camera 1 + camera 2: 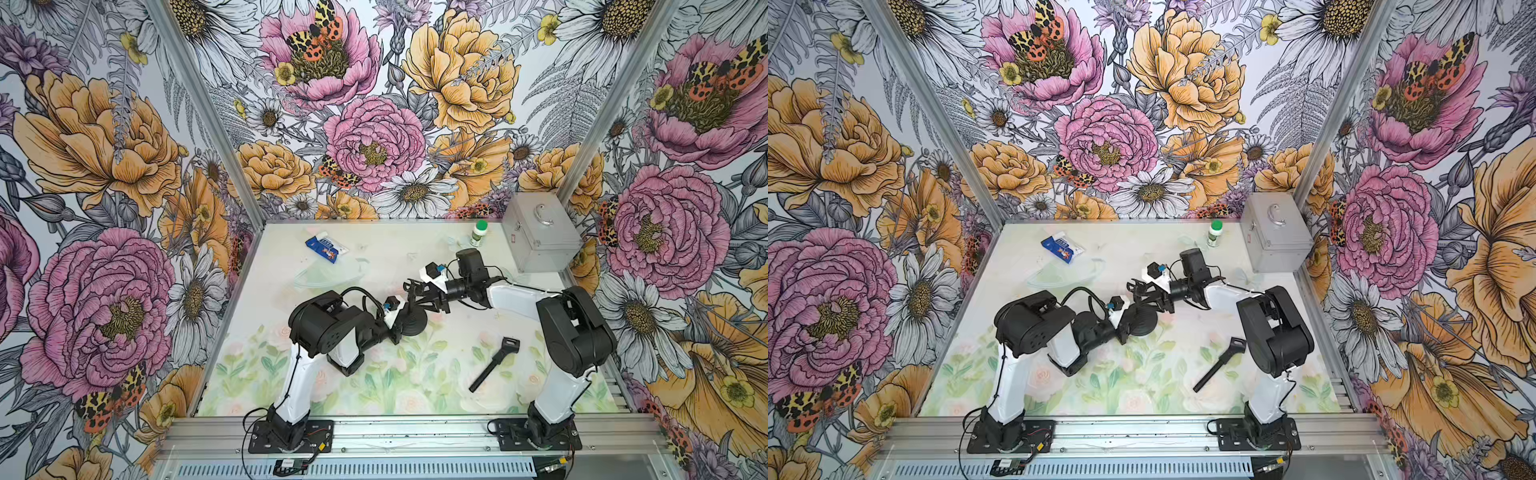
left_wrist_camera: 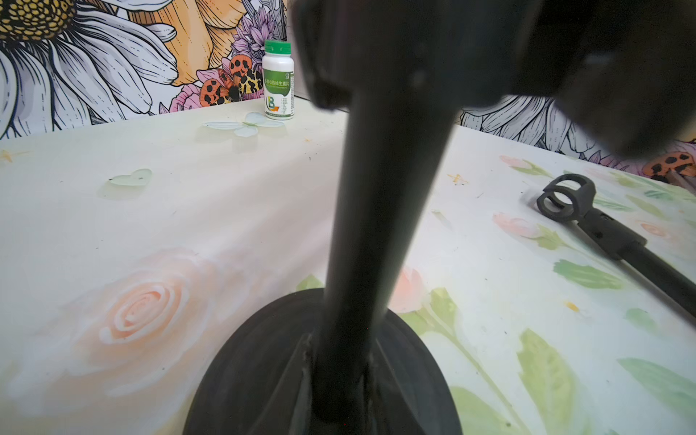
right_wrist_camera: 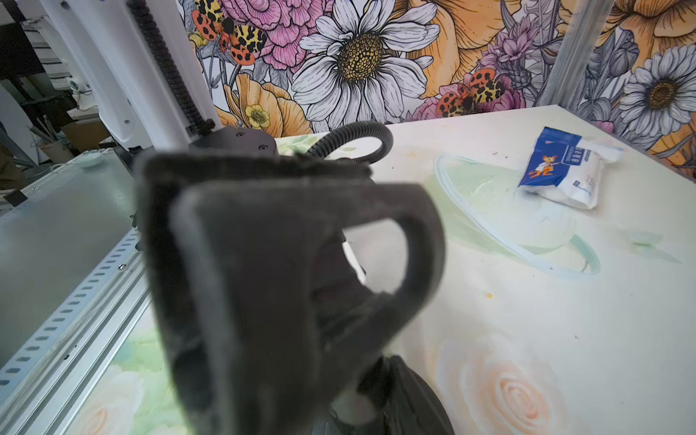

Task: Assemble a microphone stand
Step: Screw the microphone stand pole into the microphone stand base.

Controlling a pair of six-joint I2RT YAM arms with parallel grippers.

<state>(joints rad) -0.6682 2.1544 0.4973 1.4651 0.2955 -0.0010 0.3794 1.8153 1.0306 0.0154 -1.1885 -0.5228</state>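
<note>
The left gripper [image 1: 402, 319] is closed on the pole [image 2: 376, 226] of the microphone stand. It grips low down, just above the round black base [image 1: 419, 325], which lies flat on the table [image 1: 374, 395] right under the fingertips. The pole's long axis runs up from the base's centre, away from the table. In the left wrist view it climbs into a dark blur above. In both top views it is seen nearly end-on, so any lean cannot be judged. The right gripper [image 1: 416, 293] hovers just beyond the left one, on its far side, over the pole's upper end. Its fingers are only a blur in the right wrist view. They are partly parted; whether they touch the pole cannot be told. The second part, a black rod with a clip [image 1: 494, 363], lies flat on the table well apart from both grippers. It is to the right of the left gripper and nearer the arm mounts than the right gripper. Its long axis runs slantwise, with the clip end [image 2: 565, 199] pointing far and right and the plain end pointing near and left. Beyond the right gripper stand a white bottle with a green cap [image 1: 480, 232] and a metal box [image 1: 540, 237]. A blue packet [image 1: 326, 249] lies beyond the left gripper, off to its left.
</note>
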